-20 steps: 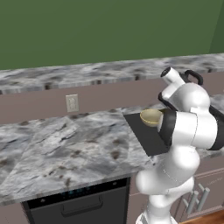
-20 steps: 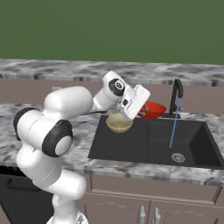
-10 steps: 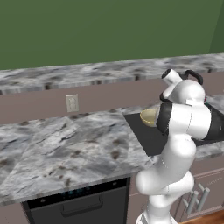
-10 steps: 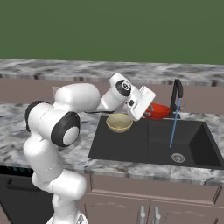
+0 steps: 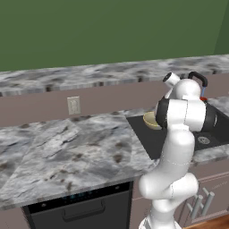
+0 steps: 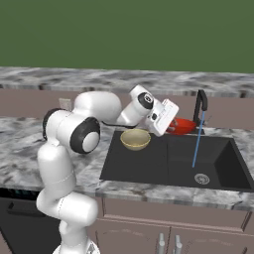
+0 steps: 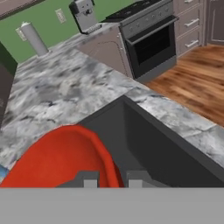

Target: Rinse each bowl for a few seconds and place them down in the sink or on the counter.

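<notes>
Red bowl half behind hand, jaws' grip unclear, tan bowl beside

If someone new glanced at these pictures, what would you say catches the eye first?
Probably the red bowl, held up by the tool at the back of the black sink, beside a thin blue stream of water falling from the faucet. Next, the tan bowl sitting at the sink's left end.

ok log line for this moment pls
phase: rinse | gripper: shut on glossy red bowl, beside blue water stream | tan speckled bowl: at left end of matte black sink
</notes>
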### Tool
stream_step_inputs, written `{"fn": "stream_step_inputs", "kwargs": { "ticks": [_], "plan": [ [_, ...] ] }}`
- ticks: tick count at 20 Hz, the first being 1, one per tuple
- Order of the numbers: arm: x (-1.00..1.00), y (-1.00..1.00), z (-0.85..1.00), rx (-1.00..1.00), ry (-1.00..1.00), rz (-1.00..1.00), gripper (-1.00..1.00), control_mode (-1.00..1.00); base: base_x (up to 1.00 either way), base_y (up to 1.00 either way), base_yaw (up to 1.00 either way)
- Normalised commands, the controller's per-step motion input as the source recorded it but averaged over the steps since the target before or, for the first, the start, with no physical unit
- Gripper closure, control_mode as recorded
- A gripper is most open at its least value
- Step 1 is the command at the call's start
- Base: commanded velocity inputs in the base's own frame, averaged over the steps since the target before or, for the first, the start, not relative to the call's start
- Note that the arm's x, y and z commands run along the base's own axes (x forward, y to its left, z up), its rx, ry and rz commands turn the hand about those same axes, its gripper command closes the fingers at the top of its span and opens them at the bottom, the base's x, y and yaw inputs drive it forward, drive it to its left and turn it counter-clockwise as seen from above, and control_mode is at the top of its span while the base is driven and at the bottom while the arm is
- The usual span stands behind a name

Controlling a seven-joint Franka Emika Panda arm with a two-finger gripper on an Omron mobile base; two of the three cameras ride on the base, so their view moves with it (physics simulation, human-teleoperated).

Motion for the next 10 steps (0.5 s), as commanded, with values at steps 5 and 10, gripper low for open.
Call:
{"fn": "stream_step_inputs", "kwargs": {
  "ticks": [5, 10],
  "plan": [
    [0.38, -0.21, -0.21, -0.02, 0.0, 0.0, 1.0, -1.0, 0.0, 0.0, 0.0],
    [0.32, -0.21, -0.23, -0.01, 0.0, 0.0, 1.0, -1.0, 0.0, 0.0, 0.0]
  ]
}}
